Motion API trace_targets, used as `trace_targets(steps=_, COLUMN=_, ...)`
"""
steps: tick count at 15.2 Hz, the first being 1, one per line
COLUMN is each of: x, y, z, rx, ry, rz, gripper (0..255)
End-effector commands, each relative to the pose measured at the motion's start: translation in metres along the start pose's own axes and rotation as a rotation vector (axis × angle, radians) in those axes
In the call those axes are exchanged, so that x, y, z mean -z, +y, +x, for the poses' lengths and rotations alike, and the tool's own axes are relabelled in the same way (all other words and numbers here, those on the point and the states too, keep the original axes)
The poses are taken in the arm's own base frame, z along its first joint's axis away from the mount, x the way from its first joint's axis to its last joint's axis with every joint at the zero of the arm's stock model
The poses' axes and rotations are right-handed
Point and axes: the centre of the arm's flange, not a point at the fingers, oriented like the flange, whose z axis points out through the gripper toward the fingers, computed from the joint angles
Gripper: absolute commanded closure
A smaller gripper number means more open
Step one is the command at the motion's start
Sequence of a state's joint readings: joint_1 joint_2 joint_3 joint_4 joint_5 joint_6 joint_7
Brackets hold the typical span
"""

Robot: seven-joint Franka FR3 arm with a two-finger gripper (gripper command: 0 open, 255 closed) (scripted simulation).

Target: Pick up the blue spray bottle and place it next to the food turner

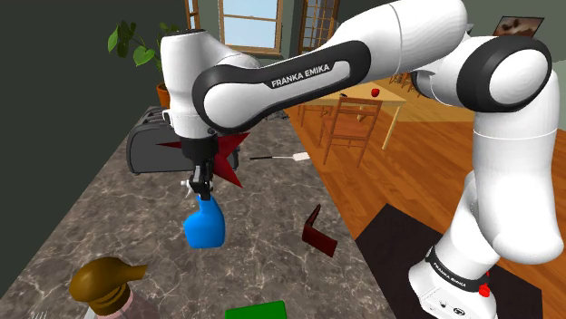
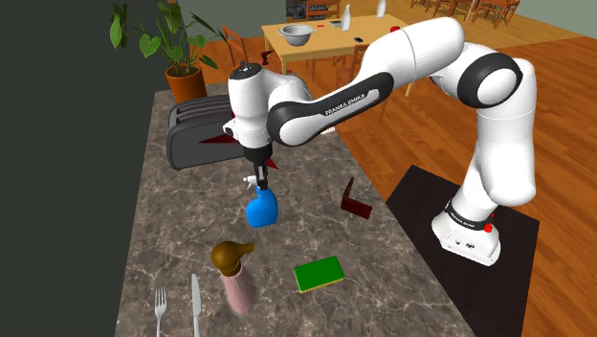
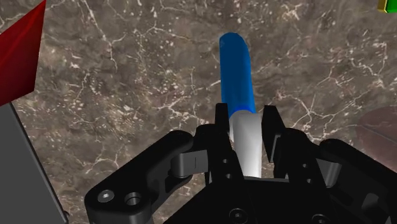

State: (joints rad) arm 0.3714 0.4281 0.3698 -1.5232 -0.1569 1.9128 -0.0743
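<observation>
Gripper [image 1: 205,192] clasps blue spray bottle [image 1: 205,227] over countertop [image 1: 272,201], clear of edges.

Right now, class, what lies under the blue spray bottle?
Dark veined countertop, seen around the blue spray bottle clasped by the gripper. The spot beneath its base is covered, so contact cannot be judged.

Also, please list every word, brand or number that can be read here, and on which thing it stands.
"FRANKA EMIKA": white letters on the dark band of the arm, in both exterior views.
Small white lettering on the dark ring at the arm's foot: too small to read.
The blue spray bottle bears no label that I can see.
</observation>
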Motion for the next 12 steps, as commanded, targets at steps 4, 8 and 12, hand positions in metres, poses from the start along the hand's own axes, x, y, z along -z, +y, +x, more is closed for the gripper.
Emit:
trace_targets(steps=4, x=0.025, y=0.000, z=0.000, rx=0.000, ry=0.000, rz=0.000, gripper=255)
trace_targets(steps=8, x=0.046, y=0.000, z=0.000, rx=0.000, ry=0.000, rz=0.000, gripper=255)
trace_targets(steps=12, x=0.067, y=0.000, z=0.000, rx=0.000, ry=0.000, rz=0.000, gripper=255)
